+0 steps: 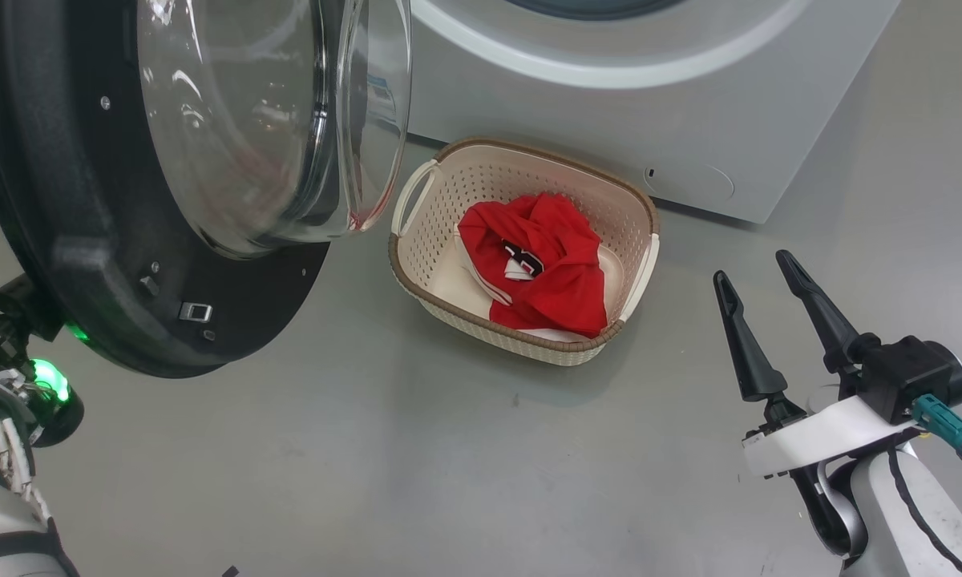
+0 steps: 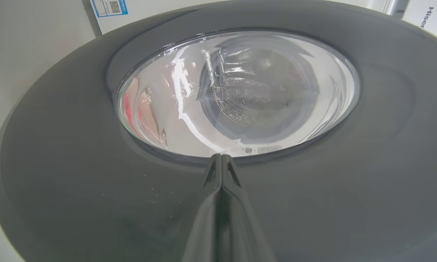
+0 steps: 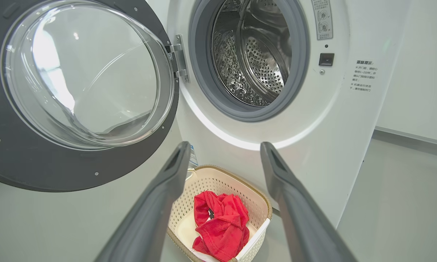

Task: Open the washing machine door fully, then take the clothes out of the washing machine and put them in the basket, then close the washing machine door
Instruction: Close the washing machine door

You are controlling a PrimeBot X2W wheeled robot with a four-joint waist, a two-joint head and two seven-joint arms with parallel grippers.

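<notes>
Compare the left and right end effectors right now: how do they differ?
The left end effector is shut, fingers pressed together; the right end effector is open, fingers spread wide. The left end effector points at the outer face of the washing machine door, close to its glass; the right end effector hangs over the floor, right of the basket and apart from it. Both have long dark fingers and hold nothing.

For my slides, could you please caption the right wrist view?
Open right end effector faces the empty washing machine, door open, red clothes in the basket.
</notes>
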